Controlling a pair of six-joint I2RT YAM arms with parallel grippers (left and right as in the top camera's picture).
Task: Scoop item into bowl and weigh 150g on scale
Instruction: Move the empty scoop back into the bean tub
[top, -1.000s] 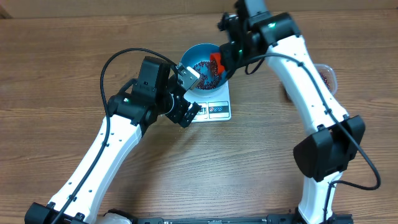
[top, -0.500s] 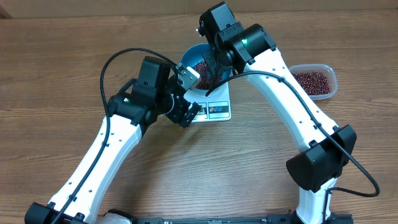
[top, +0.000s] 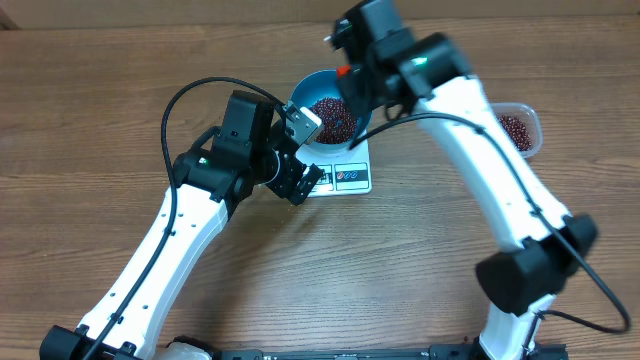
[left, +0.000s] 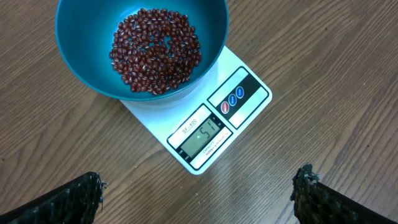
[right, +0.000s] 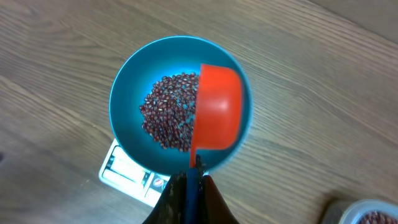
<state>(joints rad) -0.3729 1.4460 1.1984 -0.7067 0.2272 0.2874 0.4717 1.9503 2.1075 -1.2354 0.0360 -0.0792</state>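
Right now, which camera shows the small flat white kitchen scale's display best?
The left wrist view: the flat white rectangular scale lies close below, display unobstructed and readable. Overhead shows it small, display indistinct. Right wrist shows only a corner under the round blue bowl.

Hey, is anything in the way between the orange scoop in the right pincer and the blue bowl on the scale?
Nothing visible. The orange plastic scoop, gripped by the shut right pincer, hangs above the round blue bowl of small red-brown beans on the flat white scale, with only open air between them.
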